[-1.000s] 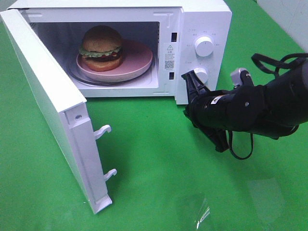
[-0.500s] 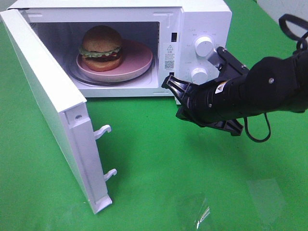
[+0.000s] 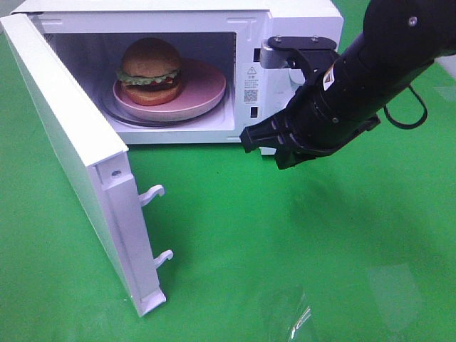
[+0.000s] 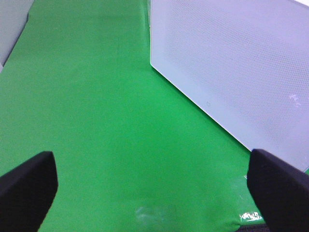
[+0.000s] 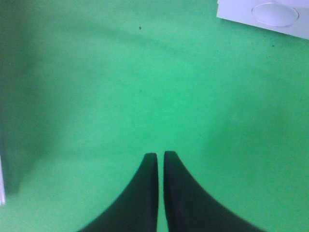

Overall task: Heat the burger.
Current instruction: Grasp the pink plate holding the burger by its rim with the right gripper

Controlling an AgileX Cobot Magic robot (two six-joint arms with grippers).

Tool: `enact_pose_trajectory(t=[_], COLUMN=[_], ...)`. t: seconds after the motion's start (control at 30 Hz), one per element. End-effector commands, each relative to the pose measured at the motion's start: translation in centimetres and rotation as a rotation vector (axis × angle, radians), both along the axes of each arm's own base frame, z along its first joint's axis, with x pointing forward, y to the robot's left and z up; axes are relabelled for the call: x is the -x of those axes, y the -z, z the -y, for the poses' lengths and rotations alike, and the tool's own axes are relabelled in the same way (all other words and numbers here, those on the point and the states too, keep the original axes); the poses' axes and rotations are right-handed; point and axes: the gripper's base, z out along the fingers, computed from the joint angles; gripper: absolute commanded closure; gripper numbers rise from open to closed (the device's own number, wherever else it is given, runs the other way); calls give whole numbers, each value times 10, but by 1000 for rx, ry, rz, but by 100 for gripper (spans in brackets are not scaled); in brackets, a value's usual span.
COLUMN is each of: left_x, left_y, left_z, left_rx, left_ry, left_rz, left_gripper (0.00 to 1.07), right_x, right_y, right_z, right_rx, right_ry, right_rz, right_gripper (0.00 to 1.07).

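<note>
The burger [image 3: 149, 70] sits on the plate [image 3: 206, 89] inside the microwave [image 3: 313, 28], beyond and left of the right pincer [image 3: 249, 137], which is closed on nothing. The door [image 3: 64, 142] stands open farther left; shutting it looks next (no heating otherwise). The left pincer [image 4: 150, 162] gapes empty by the door's outside. The right arm [image 3: 385, 64] seems to hang in the door's path.

The burger [image 3: 149, 70] sits on a pink plate [image 3: 209, 90] inside the open microwave [image 3: 306, 21].
</note>
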Motion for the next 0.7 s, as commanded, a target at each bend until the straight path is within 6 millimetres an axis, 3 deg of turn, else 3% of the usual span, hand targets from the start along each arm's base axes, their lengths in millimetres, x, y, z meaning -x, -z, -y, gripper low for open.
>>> enact_pose_trajectory(t=[0.03, 0.13, 0.3, 0.43, 0.7], left_x=[2, 2, 2, 2, 2], left_y=[-1, -1, -1, -1, -1], left_z=[1, 1, 1, 1, 1], left_rx=[9, 9, 9, 9, 9], left_ry=[4, 4, 4, 4, 4], left_rz=[32, 32, 32, 32, 32], left_gripper=[6, 6, 6, 6, 6], right_x=[1, 1, 1, 0, -4], right_y=[-13, -19, -21, -21, -23], right_z=[2, 2, 3, 4, 1], right_rx=[157, 254, 330, 491, 607], right_ry=[-250, -456, -618, -955, -1208], right_rz=[8, 44, 79, 190, 323], right_gripper=[101, 100, 100, 98, 96])
